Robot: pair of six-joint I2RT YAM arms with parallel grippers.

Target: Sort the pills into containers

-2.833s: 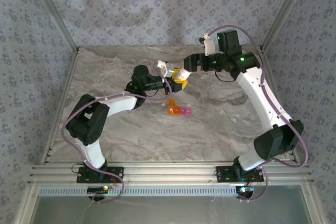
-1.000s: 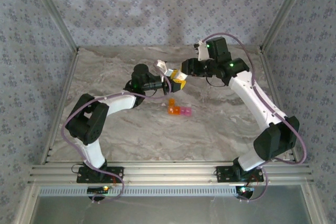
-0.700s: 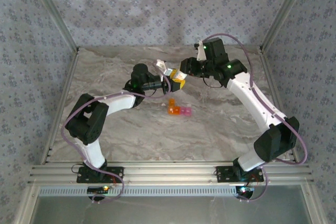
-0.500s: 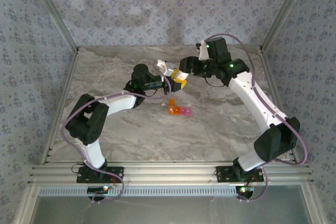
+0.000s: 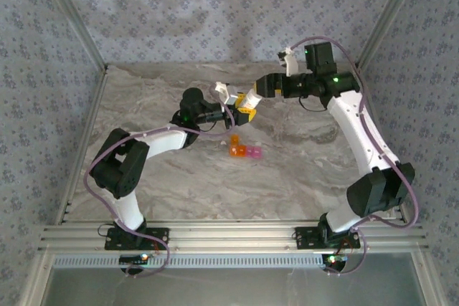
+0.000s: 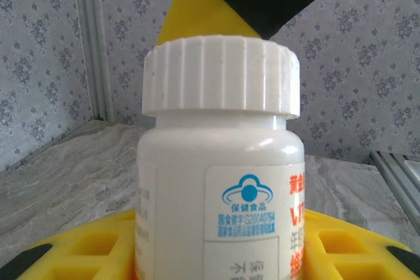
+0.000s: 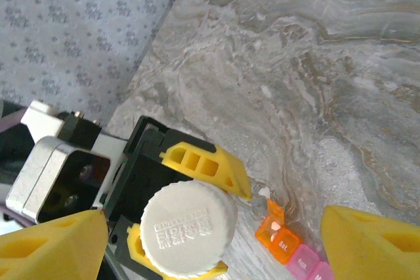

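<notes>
Left gripper (image 5: 242, 110) clamps the white-capped bottle (image 6: 220, 181), which blocks most of its wrist camera's outlook. Right gripper (image 5: 254, 95), at the bottle's 2 o'clock, stands spread wide and empty. Containers (image 5: 245, 151) lie on the marble table (image 5: 301, 170), at the bottle's 6 o'clock.

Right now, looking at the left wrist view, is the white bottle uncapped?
No: a ribbed white cap sits squarely on the neck of the bottle.

glossy white plastic bottle (image 6: 216, 188) with ribbed cap (image 6: 221, 77), smooth marble-look table (image 7: 341, 50), translucent plastic containers (image 7: 289, 247)
</notes>
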